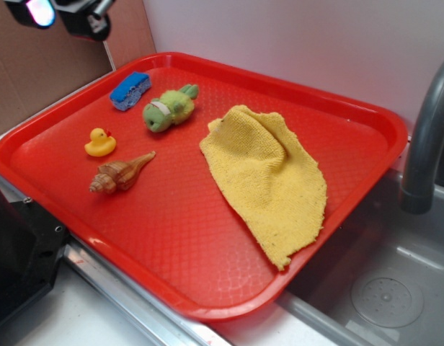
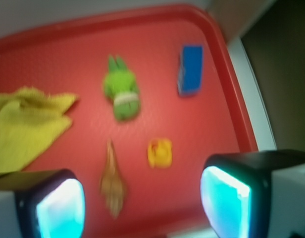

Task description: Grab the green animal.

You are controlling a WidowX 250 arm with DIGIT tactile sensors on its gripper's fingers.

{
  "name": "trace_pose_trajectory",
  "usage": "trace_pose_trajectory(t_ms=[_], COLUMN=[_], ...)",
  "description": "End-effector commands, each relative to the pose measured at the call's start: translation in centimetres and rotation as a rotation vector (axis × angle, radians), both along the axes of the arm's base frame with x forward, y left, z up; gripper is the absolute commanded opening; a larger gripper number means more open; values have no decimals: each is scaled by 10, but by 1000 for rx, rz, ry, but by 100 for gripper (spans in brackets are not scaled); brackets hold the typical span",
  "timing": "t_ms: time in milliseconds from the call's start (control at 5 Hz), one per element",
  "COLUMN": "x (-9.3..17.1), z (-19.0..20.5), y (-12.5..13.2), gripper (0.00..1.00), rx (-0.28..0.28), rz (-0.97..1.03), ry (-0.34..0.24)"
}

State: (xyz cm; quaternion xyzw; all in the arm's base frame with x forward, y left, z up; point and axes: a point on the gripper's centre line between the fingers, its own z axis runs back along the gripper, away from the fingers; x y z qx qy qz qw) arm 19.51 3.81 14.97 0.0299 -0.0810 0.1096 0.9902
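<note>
The exterior view shows a red tray (image 1: 207, 245) resting on a counter beside a sink (image 1: 395, 288), with a grey faucet (image 1: 427, 137) at the right edge. The green animal (image 1: 169, 108), a small fuzzy plush with a pale band around its head, lies on its side near the tray's far left corner. Just beside it, closer to that corner, sits a blue block (image 1: 130, 90). A yellow duck (image 1: 99, 143) stands near the tray's left edge, and a brown spiral shell (image 1: 121, 174) lies close to it, nearer the front. A crumpled yellow cloth (image 1: 269, 176) covers the middle and right of the tray, apart from the toys. The gripper (image 1: 63, 14) is only partly visible at the top left corner, high above the tray.

The wrist view, slightly blurred, looks down past two glowing fingertips (image 2: 61, 208) spread wide apart, holding nothing. Between and beyond them lie the green animal (image 2: 122, 94), the duck (image 2: 160, 152), the shell (image 2: 113, 181), the blue block (image 2: 191, 69) and the cloth (image 2: 26, 126).
</note>
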Motion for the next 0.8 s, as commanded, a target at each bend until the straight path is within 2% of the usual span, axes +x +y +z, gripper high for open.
trace_pose_trajectory(t_ms=[0,200,400,600], x=[50,62,68,70], z=[-41,-65,-99,-121], y=[5,4,0,7], gripper=[100,100,100,100], rx=[88,95,87,66], rz=[-81,-96,-112,-108], ry=[-61,-43,27,85])
